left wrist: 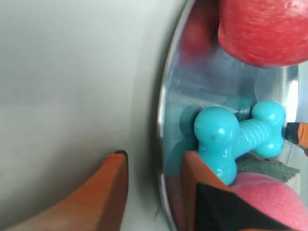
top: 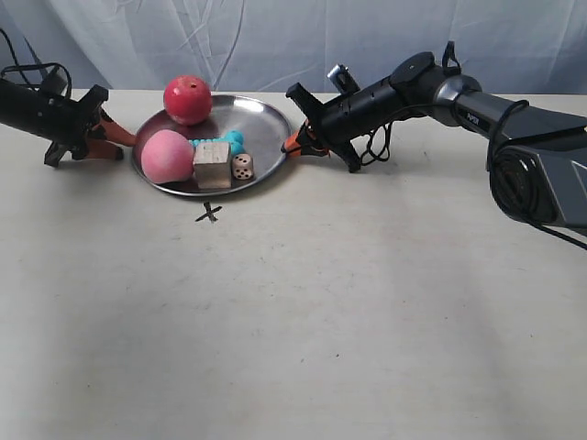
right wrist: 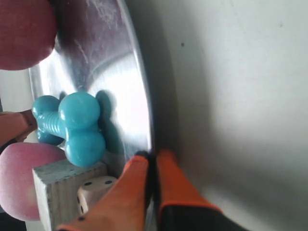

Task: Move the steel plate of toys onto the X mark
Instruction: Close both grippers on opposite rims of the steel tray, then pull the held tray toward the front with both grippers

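Observation:
The steel plate [top: 261, 124] lies at the back of the table, just behind the X mark [top: 210, 213]. It holds a red apple [top: 187, 99], a pink peach [top: 166, 156], a wooden cube [top: 212, 165], a die [top: 242, 166] and a turquoise bone [top: 225, 140]. My left gripper [left wrist: 156, 166] is open and straddles the plate's rim [left wrist: 163, 144], one finger outside and one inside by the bone [left wrist: 226, 137]. At the opposite edge, my right gripper [right wrist: 151, 161] is shut on the rim [right wrist: 144, 115], close to the die [right wrist: 94, 190] and cube [right wrist: 53, 192].
A pale tabletop [top: 303, 321] spreads in front of the plate, with a draped white cloth [top: 275, 37] behind. The right arm's dark body [top: 532, 156] and its cables reach in from the exterior view's right edge.

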{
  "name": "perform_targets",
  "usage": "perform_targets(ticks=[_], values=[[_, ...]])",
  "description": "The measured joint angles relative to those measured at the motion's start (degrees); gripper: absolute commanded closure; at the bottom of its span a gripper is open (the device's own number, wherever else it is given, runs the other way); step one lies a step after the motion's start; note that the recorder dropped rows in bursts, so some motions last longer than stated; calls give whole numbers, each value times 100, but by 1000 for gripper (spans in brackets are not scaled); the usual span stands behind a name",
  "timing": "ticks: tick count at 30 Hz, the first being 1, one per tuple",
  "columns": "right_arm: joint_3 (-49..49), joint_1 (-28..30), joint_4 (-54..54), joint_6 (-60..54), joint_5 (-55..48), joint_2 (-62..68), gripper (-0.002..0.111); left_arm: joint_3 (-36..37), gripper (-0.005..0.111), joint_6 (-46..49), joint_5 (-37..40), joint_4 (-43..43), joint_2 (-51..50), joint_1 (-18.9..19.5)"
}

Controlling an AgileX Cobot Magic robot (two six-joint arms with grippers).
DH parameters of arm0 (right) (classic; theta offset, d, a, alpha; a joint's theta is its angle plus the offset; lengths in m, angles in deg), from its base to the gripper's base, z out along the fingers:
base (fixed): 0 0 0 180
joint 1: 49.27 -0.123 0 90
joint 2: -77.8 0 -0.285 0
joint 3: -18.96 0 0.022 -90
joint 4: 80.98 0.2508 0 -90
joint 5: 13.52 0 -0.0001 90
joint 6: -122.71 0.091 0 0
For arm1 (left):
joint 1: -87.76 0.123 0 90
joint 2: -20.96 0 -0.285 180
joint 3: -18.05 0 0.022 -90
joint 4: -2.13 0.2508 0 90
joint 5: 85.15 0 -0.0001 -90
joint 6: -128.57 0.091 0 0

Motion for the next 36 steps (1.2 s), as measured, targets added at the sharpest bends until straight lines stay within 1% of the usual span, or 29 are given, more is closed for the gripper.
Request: perform_targets(ticks=[7,10,12,14,18,27,36], values=[[0,0,72,57,-98,0,109,-35,69,-159,-12,297,56,-84],[11,0,233,57,-299,0,109,-50,69,-319,-36,576,111,-338],[11,11,273,57,-347,11,109,-73,69,-446,-85,742,144,-394],[11,11,273,32,-369,11,109,-73,74,-477,-95,777,151,-408],[11,23,273,9,-404,11,109,-73,107,-487,-141,711,129,-408],[11,55,234,-19,-538,11,109,-73,107,-183,-309,394,57,-398],[11,66,232,-41,-635,11,109,-49,107,-208,-337,445,95,-398]])
